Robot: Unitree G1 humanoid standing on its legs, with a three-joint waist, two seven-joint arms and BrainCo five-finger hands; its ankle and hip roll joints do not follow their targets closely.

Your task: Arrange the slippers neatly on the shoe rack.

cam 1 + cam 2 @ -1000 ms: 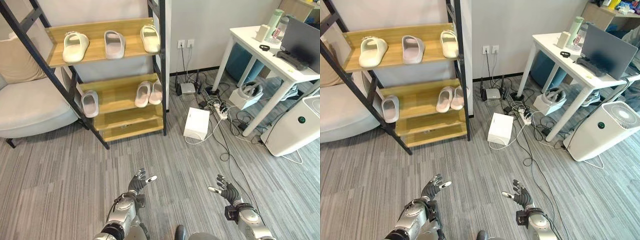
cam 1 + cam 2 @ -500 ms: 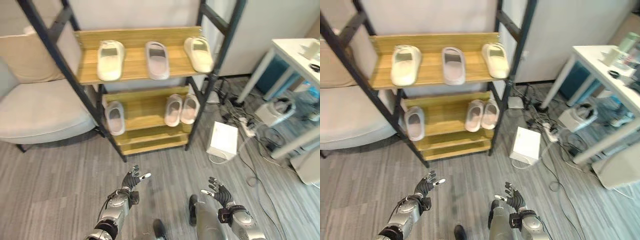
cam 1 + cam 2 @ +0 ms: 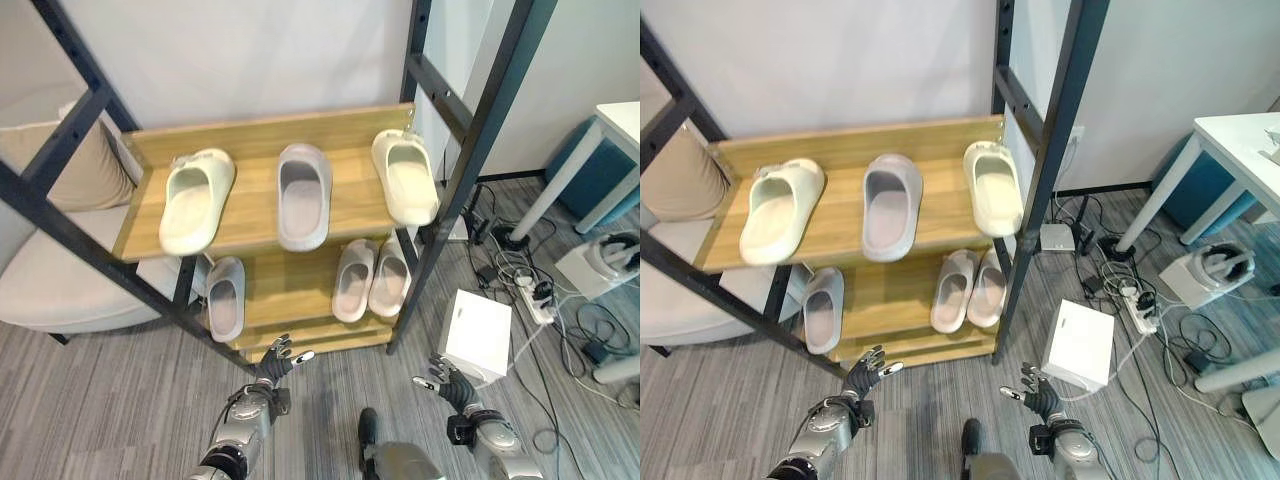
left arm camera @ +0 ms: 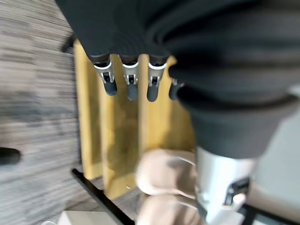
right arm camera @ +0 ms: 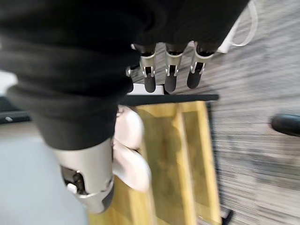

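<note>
Step in hand, by judgement: approach, nothing grasped yet. Shoe rack (image 3: pixel 265 128) at twelve o'clock. Top shelf, left to right: cream slipper (image 3: pixel 195 199), grey slipper (image 3: pixel 302 194), second cream slipper (image 3: pixel 405 176) angled. Lower shelf: lone grey slipper (image 3: pixel 224 298), pink pair (image 3: pixel 372 279). Left hand (image 3: pixel 275 362) at seven o'clock and right hand (image 3: pixel 441 378) at five, both fingers relaxed, empty. Next move calls for reaching up to a stray slipper to pair it.

I see a black-framed rack (image 3: pixel 452 160) with tan wood shelves (image 3: pixel 250 215), cream slippers (image 3: pixel 195 200), a pale grey one (image 3: pixel 302 195), pinkish pair (image 3: pixel 372 280), grey striped floor (image 3: pixel 90 400).
</note>
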